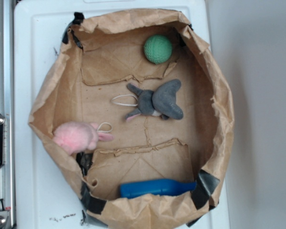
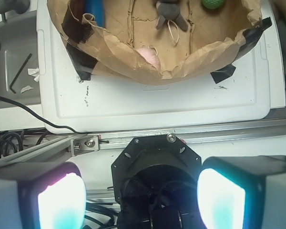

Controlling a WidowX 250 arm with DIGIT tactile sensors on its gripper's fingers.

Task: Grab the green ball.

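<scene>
Resting place: a shallow paper bag (image 1: 62,90), its rim rolled down into a round wall, sits on a white tray (image 1: 28,57); strips of black tape (image 1: 205,183) hold the rim at several spots.
Ball: the green ball (image 1: 158,49) lies on the bag's floor close to the far rim in the exterior view, on a folded paper flap, touching nothing else; in the wrist view only part of it shows at the top edge.
Grey toy: a grey plush toy (image 1: 159,101) lies near the middle of the bag's floor, apart from the ball, with a thin white loop (image 1: 124,99) beside it.
Pink toy: a fuzzy pink plush toy (image 1: 77,136) leans against the left wall of the bag, a small loop at its side.
Bottle: a blue bottle (image 1: 155,188) lies on its side along the near rim, partly tucked under the paper.
Gripper: the gripper (image 2: 140,198) is seen only in the wrist view, hanging outside the bag above the metal rail (image 2: 181,136) at the tray's edge, well apart from the ball; its two pale fingers (image 2: 62,202) stand wide apart with nothing between them.
Tray side: a dark cable (image 2: 24,112) runs past the tray's corner; the small marks on the tray may be scuffs, too small to tell.
</scene>
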